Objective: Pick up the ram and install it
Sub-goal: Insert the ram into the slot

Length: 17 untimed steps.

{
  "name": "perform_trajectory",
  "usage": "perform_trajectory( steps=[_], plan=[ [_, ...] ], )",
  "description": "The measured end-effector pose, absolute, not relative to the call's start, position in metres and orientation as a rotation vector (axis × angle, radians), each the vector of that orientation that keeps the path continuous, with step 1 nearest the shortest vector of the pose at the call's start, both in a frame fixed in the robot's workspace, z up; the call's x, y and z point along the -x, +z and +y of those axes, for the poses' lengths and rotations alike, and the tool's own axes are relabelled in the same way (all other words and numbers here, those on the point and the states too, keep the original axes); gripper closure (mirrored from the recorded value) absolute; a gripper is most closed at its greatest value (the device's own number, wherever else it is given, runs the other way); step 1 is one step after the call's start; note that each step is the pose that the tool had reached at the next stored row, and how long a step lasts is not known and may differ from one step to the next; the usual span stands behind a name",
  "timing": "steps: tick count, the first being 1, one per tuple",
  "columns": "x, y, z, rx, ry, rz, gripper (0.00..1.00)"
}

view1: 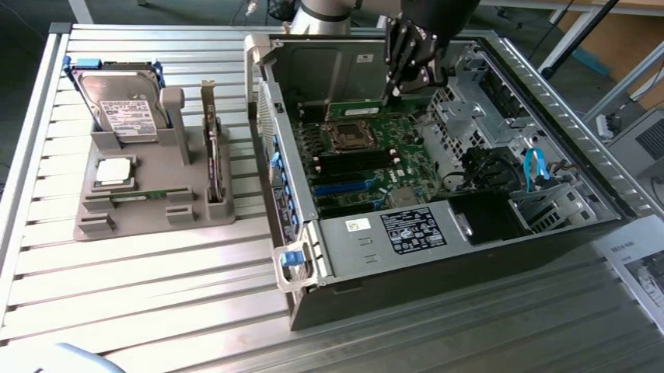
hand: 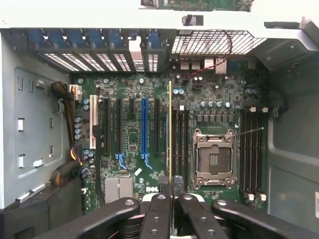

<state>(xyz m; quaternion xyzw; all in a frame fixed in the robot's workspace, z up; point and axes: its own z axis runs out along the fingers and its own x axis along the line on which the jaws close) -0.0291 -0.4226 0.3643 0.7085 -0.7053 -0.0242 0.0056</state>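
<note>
The ram point(hand: 169, 129) shows edge-on in the wrist view as a thin green-gold strip running away from my fingertips. My gripper point(hand: 172, 188) is shut on its near end. It hangs over the motherboard point(hand: 129, 134), beside the dark memory slots point(hand: 181, 139) next to the open processor socket point(hand: 213, 158). In the exterior view my gripper point(view1: 400, 87) reaches down into the open computer case point(view1: 415, 233), and the ram point(view1: 356, 106) shows as a green strip above the socket point(view1: 351, 138). Whether it touches a slot I cannot tell.
On the exterior view's left, a grey holder point(view1: 155, 221) carries a hard drive point(view1: 123, 109), a square silver processor point(view1: 114, 171) and an upright dark expansion card point(view1: 213, 155). The case walls, drive cage point(view1: 487, 85) and cables point(view1: 534, 167) surround the motherboard.
</note>
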Motion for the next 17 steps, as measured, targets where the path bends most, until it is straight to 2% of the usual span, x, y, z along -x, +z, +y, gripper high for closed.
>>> perform_trajectory(
  steps=[17],
  plan=[
    [0.029, 0.339, -0.423, -2.218, -0.076, -2.208, 0.88]
  ],
)
